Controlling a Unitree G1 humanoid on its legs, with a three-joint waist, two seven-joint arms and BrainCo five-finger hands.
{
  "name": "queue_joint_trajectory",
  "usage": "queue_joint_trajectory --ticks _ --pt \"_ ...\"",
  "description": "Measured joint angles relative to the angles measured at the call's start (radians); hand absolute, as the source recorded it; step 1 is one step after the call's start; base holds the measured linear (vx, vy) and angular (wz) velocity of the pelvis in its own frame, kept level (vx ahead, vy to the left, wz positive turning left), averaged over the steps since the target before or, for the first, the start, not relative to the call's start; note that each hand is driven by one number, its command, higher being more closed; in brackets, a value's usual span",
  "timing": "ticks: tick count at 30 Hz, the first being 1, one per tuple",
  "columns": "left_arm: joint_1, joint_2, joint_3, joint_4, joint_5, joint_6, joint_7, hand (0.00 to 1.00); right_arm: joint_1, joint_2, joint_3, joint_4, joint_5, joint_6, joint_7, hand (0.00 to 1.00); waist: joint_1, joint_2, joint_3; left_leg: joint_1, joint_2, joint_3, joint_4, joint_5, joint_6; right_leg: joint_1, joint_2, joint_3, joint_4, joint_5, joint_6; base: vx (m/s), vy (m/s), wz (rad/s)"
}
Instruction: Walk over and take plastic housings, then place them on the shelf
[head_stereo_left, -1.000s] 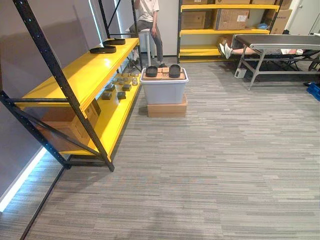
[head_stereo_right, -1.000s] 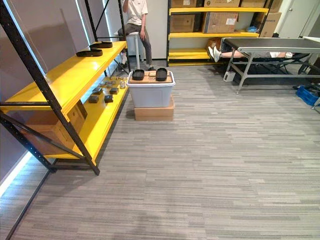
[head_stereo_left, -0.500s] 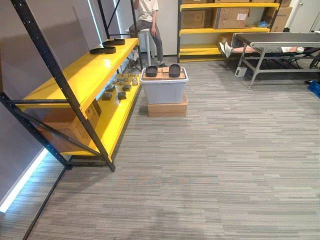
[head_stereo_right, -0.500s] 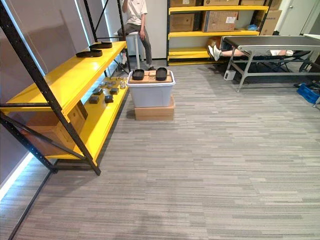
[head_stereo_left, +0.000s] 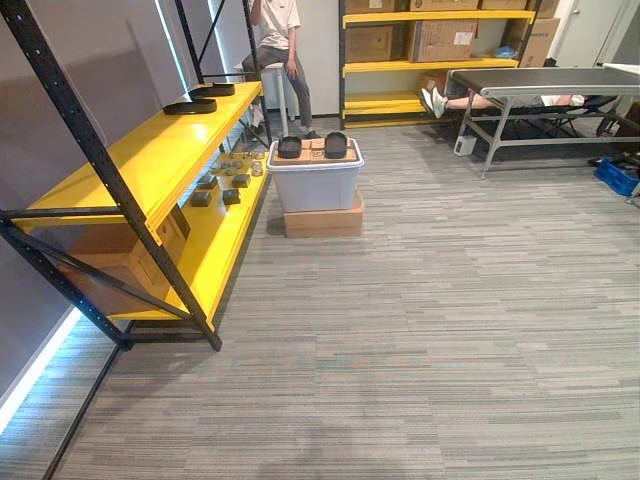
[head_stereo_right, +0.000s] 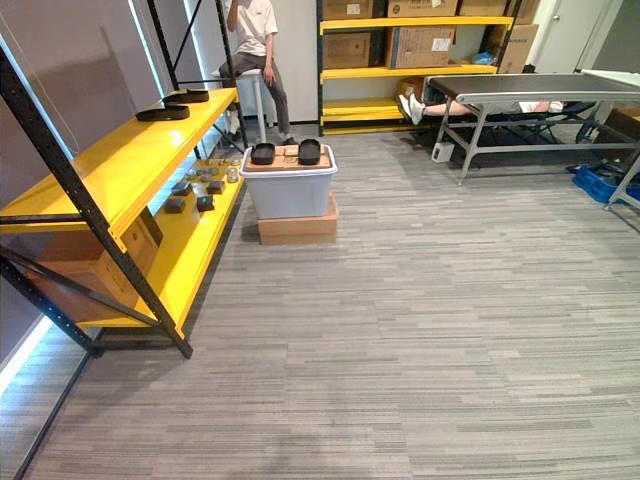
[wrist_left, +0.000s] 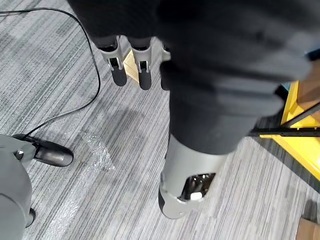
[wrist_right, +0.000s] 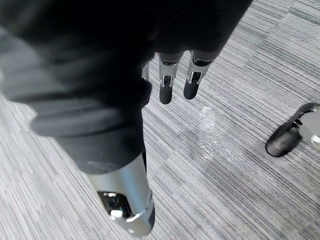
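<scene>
Two black plastic housings (head_stereo_left: 290, 147) (head_stereo_left: 335, 145) lie on the lid of a grey bin (head_stereo_left: 315, 188), which stands on a flat cardboard box (head_stereo_left: 322, 220) across the carpet. To its left runs the yellow shelf (head_stereo_left: 140, 155) in a black frame. Two more black housings (head_stereo_left: 190, 106) (head_stereo_left: 218, 90) rest at the far end of its top board. My left hand (wrist_left: 145, 70) hangs over the carpet, fingers straight and holding nothing. My right hand (wrist_right: 167, 85) hangs the same way, open and empty.
Small dark parts (head_stereo_left: 225, 185) lie on the lower shelf board, with a cardboard box (head_stereo_left: 120, 255) beneath the top board. A person (head_stereo_left: 280, 30) sits on a stool at the back. A metal table (head_stereo_left: 545, 82), a back rack (head_stereo_left: 440, 65) and a blue crate (head_stereo_left: 620, 175) stand right.
The whole picture has shifted a little to the left, so the camera has moved. The bin, housings and shelf stay where they were.
</scene>
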Motion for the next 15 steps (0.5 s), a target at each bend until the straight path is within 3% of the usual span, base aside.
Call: queue_joint_trajectory --ticks 5,7,8,9,11,15 --pt "-0.005 -0.001 -0.025 -0.006 -0.001 0.000 0.003 0.00 -0.018 0.003 0.020 -0.001 -0.001 0.000 -0.002 0.00 0.016 -0.004 0.008 -0.025 0.000 0.025 0.006 -0.015 0.001 -0.046 0.001 0.017 0.030 -0.004 0.018 -0.05 -0.007 -0.15" --pt "-0.005 -0.005 -0.037 -0.017 -0.001 0.000 0.003 0.00 -0.019 0.012 0.020 -0.011 -0.001 0.000 -0.004 0.00 0.034 -0.012 0.028 -0.035 -0.004 0.043 0.045 -0.051 0.017 -0.084 -0.006 0.022 0.132 -0.051 0.053 -0.03 0.011 -0.26" --pt "-0.010 -0.009 -0.039 -0.018 -0.001 0.001 0.002 0.00 -0.014 0.021 0.020 -0.023 -0.005 0.000 -0.006 0.00 0.048 -0.009 0.041 -0.026 -0.002 0.059 0.065 -0.079 0.032 -0.133 -0.008 0.015 0.256 -0.081 0.095 -0.02 0.033 -0.27" --pt "-0.011 -0.009 -0.042 -0.018 -0.001 0.003 0.004 0.00 -0.016 0.034 0.035 -0.026 -0.006 0.000 -0.008 0.00 0.045 -0.009 0.055 -0.006 0.001 0.064 0.067 -0.088 0.041 -0.226 -0.011 -0.021 0.440 -0.107 0.111 -0.02 0.036 -0.17" --pt "-0.022 -0.004 -0.058 -0.018 0.000 0.006 0.009 0.00 0.002 0.056 0.070 -0.024 -0.008 0.000 -0.008 0.00 0.042 -0.012 0.058 0.002 0.005 0.060 0.070 -0.101 0.052 -0.315 -0.014 -0.058 0.534 -0.127 0.097 0.04 0.031 0.06" --pt "-0.110 -0.002 -0.066 -0.017 0.012 0.010 0.019 0.00 0.033 0.087 0.077 -0.017 -0.010 0.000 -0.006 0.00 -0.008 -0.005 0.074 0.000 0.040 -0.001 0.082 -0.131 0.042 -0.421 0.019 -0.053 0.347 -0.105 0.075 0.19 -0.043 0.43"
